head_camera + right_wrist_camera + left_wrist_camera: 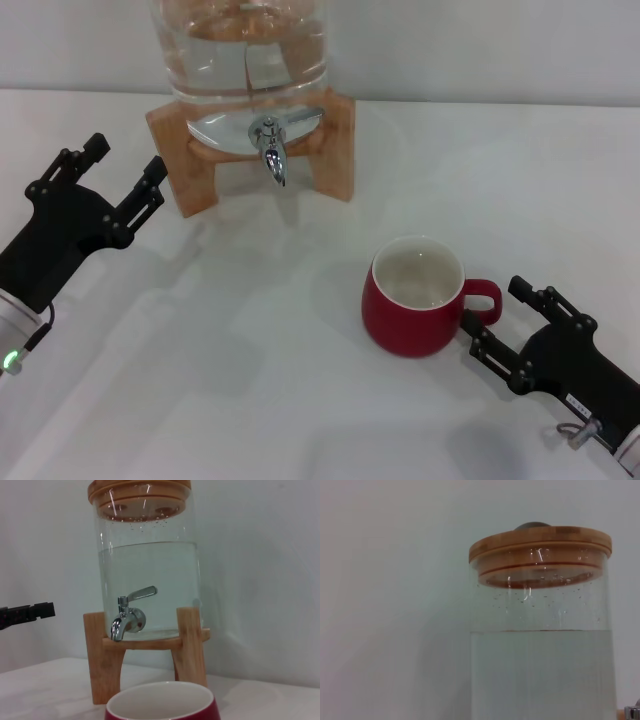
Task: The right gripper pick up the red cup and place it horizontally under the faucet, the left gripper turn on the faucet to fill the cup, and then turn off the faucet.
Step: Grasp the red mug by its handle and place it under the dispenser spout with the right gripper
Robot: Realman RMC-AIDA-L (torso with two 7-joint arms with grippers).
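A glossy red cup [418, 296] with a cream-white inside stands upright and empty on the white table, its loop handle pointing toward the robot's right. It sits well in front of the faucet [271, 142] and off to the robot's right, not beneath the spout. The faucet is a small shiny chrome tap with a curved spout pointing down, fixed low on the front of a clear glass jar partly filled with water, held in a wooden stand. In the right wrist view its lever [141, 593] angles up and sideways; no water runs from it
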